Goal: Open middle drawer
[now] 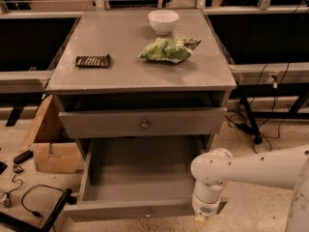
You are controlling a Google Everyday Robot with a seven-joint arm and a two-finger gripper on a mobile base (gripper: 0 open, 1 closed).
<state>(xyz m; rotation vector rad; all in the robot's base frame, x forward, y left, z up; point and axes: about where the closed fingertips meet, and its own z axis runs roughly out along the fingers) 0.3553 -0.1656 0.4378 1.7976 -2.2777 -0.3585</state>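
Note:
The middle drawer (137, 175) is a wide grey drawer pulled far out of the cabinet, so its bare inside shows. Its flat front (111, 210) faces the floor edge of the view, with a small round knob (147, 214) on it. My gripper (200, 220) hangs from the white arm (251, 170) at the drawer's front right corner, just past the front. It points down and is near the bottom edge of the view. The drawer above it (96, 124), with a brass knob (144, 124), stands slightly out, with a dark gap over it.
On the grey cabinet top (120, 42) lie a white bowl (163, 21), a green chip bag (166, 50) and a dark snack bar (93, 61). A cardboard box (50, 149) and cables lie on the floor to the left. More cables and a stand leg are at the right.

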